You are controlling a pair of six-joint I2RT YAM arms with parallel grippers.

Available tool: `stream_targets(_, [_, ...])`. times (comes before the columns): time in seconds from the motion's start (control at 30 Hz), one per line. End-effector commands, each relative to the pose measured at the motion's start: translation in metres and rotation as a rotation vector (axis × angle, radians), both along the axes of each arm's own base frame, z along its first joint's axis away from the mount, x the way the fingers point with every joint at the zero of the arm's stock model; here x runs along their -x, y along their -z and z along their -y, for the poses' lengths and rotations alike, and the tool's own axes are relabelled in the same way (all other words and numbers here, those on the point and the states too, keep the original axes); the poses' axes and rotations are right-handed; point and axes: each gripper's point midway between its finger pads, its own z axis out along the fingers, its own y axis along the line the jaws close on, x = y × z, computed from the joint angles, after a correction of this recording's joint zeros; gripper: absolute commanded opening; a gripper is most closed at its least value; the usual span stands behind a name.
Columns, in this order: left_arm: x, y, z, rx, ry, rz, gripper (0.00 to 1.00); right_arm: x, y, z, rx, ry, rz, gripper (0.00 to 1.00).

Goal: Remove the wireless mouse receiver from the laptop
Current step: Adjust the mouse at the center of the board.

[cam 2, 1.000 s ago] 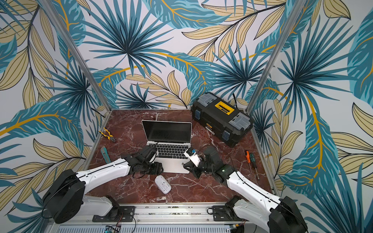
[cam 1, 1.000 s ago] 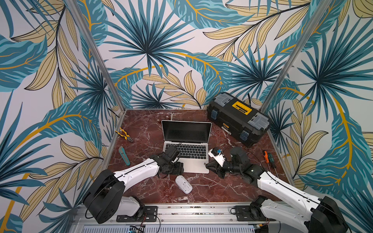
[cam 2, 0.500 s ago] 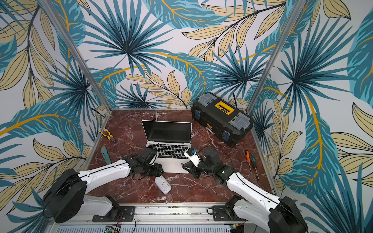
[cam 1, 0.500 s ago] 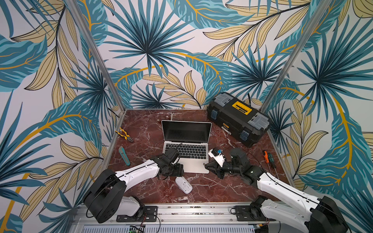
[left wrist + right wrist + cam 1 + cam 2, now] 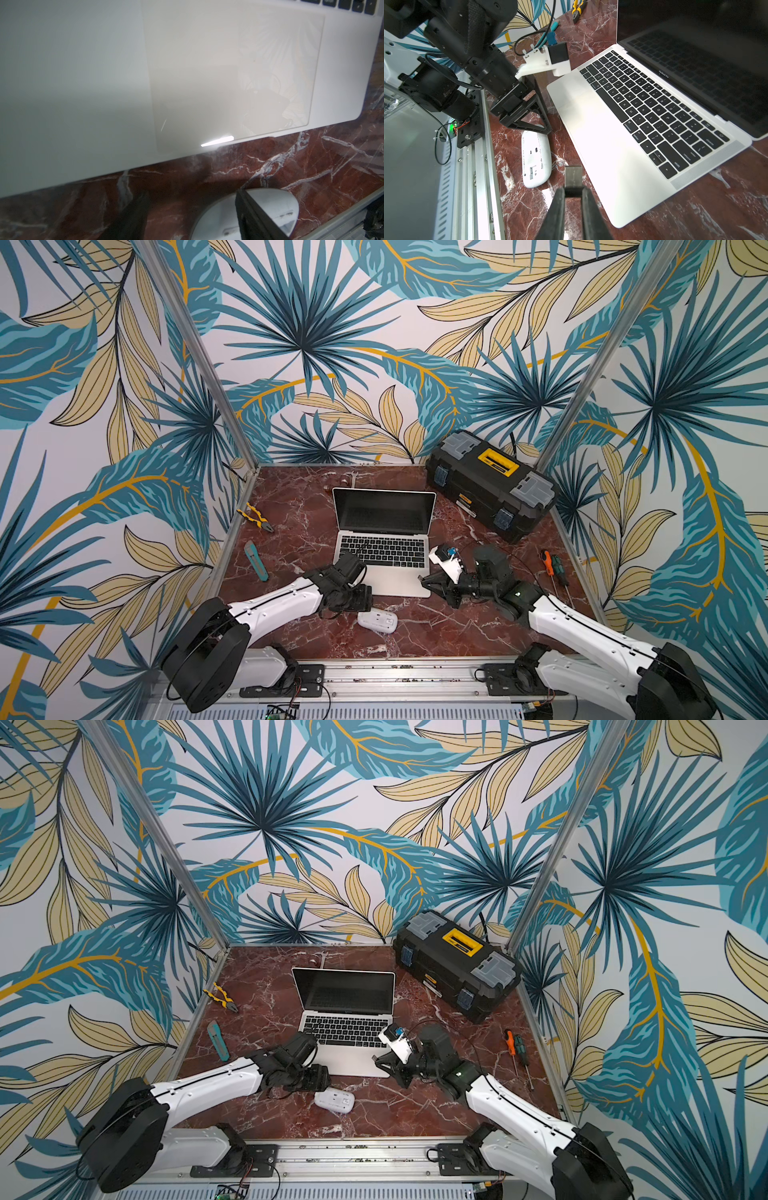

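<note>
In a top view we see the laptop [image 5: 395, 583] mid-frame, our right hand [image 5: 423, 580] just beside its lower-right corner. That hand is pinched tight on the small receiver [image 5: 573, 176].

**Leafy booth, marble top**

Three walls [image 5: 374, 344] carry wallpaper [image 5: 415, 290] of big teal and sand-yellow leaves on pale ground. Metal posts [image 5: 199, 356] mark the back corners. The tabletop [image 5: 457, 635] is glossy red-brown marble with white veins, edged in front by a metal rail [image 5: 395, 672]
</note>
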Motion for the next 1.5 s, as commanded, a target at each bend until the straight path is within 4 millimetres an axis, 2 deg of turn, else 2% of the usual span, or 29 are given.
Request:
stream_targets(0.0, [0.012, 0.007, -0.012, -0.036, -0.015, -0.031, 0.72, 0.002, 0.002, -0.002, -0.004, -0.020, 0.014, 0.00])
stream_targets(0.1, [0.008, 0.000, -0.011, -0.033, -0.010, -0.002, 0.74, 0.003, 0.000, -0.006, -0.015, -0.051, 0.033, 0.00])
stream_targets(0.17, [0.003, -0.009, -0.011, -0.037, -0.003, 0.031, 0.75, 0.010, -0.001, -0.012, -0.042, -0.120, 0.043, 0.00])
stream_targets(0.3, [-0.014, -0.042, -0.005, -0.011, 0.032, 0.148, 0.77, 0.007, 0.003, -0.018, -0.024, -0.136, 0.048, 0.00])
stream_targets(0.4, [-0.031, -0.087, 0.004, 0.019, 0.072, 0.274, 0.79, 0.004, -0.001, -0.020, -0.024, -0.134, 0.083, 0.00])
stream_targets(0.53, [-0.054, -0.166, 0.016, 0.054, 0.172, 0.505, 0.83, 0.001, -0.010, -0.020, -0.039, -0.125, 0.130, 0.00])
stream_targets(0.63, [-0.058, -0.219, 0.025, 0.064, 0.324, 0.685, 0.86, 0.001, -0.016, -0.019, -0.052, -0.121, 0.153, 0.00])
stream_targets(0.73, [-0.057, -0.256, 0.015, -0.048, 0.460, 0.831, 0.89, 0.004, -0.017, -0.016, -0.062, -0.127, 0.171, 0.00])
stream_targets(0.8, [-0.057, -0.268, 0.005, -0.164, 0.563, 0.904, 0.93, 0.006, -0.017, -0.015, -0.065, -0.132, 0.174, 0.00])
stream_targets(0.87, [-0.049, -0.253, 0.000, -0.266, 0.734, 0.919, 0.94, 0.008, -0.016, -0.013, -0.066, -0.136, 0.179, 0.00])
stream_targets(0.97, [-0.018, -0.208, -0.014, -0.358, 1.018, 0.784, 0.95, 0.010, -0.013, -0.012, -0.062, -0.143, 0.182, 0.00])
stream_targets(1.03, [-0.003, -0.179, -0.026, -0.396, 1.130, 0.706, 0.96, 0.011, -0.012, -0.012, -0.062, -0.147, 0.185, 0.00])
stream_targets(1.1, [0.017, -0.151, -0.026, -0.375, 1.265, 0.702, 0.96, 0.011, -0.011, -0.012, -0.062, -0.151, 0.184, 0.00])
stream_targets(1.3, [0.040, -0.112, -0.003, -0.212, 1.356, 0.875, 1.00, 0.011, -0.008, -0.016, -0.066, -0.166, 0.170, 0.00])
stream_targets(1.47, [0.038, -0.104, 0.017, -0.120, 1.343, 0.990, 1.00, 0.011, -0.008, -0.017, -0.072, -0.166, 0.165, 0.00])
